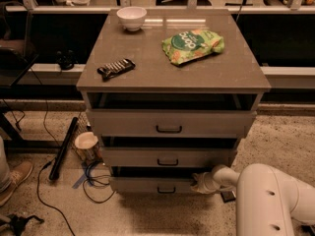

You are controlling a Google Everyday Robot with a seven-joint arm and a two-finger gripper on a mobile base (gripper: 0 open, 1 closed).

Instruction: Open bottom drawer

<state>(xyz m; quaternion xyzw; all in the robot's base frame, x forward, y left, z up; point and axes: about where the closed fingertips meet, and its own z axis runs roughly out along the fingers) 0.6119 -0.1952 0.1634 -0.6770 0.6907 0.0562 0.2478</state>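
Jaws: can't tell if apart or together; gripper (201, 183) low centre-right of frame, at right end of bottom drawer (147, 185), off the handle (166, 190). Risk: off-centre pull skews drawer, grip slips

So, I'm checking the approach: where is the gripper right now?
The gripper is low in the camera view, right of centre, at the right end of the bottom drawer, just right of its black handle.

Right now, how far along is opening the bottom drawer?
Done: the pincer is at the right end of the bottom drawer. In hand: lining up; it sits right of the handle, not on it. Left: the whole pull; the front looks flush with the middle drawer.
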